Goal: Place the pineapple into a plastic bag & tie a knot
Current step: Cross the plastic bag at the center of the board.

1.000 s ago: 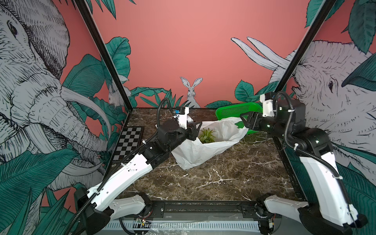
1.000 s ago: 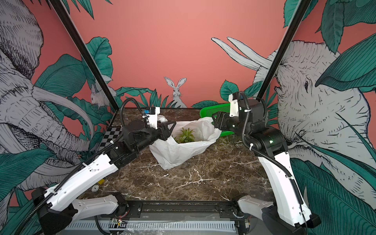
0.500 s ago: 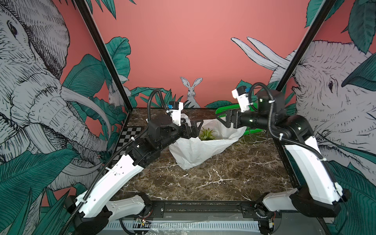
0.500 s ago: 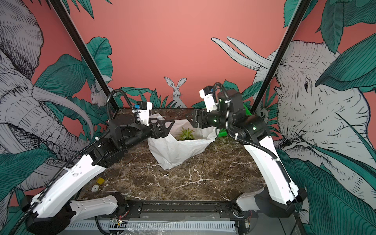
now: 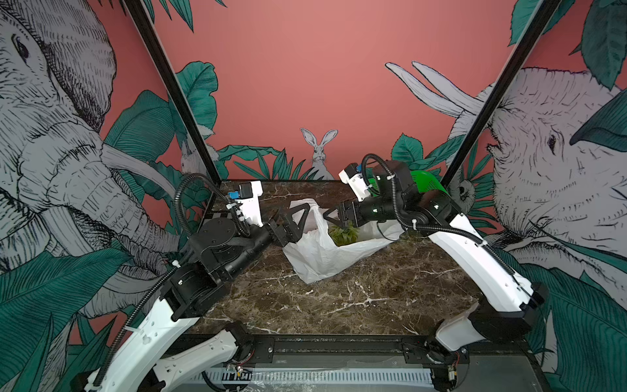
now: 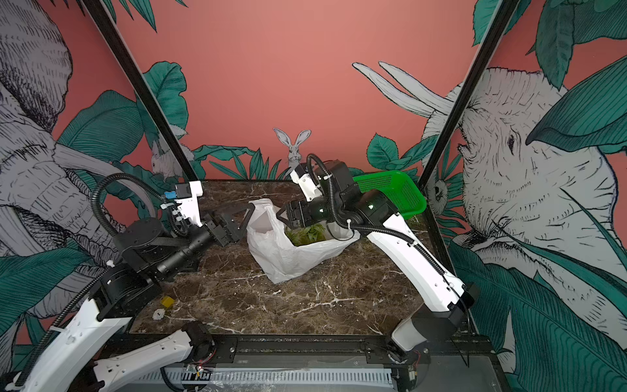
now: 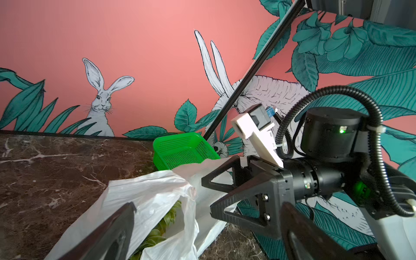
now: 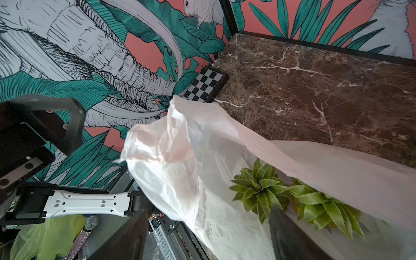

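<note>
While the plastic bag [image 5: 319, 258] lies crumpled on the bench [image 5: 356, 305] toward the middle of its far edge, its mouth is seen gaping and not yet tied. The pineapple [image 5: 344, 234] is found inside it, with only the spiky green leaves showing past the white film. The left gripper [image 5: 293, 208] is held at the bag's left rim with jaws spread wide and nothing clamped, and the right gripper [image 5: 331, 219] is likewise parted just above the leaves. A green mesh basket [image 5: 425, 181] is set at the far right corner, with bare mesh seen within.
</note>
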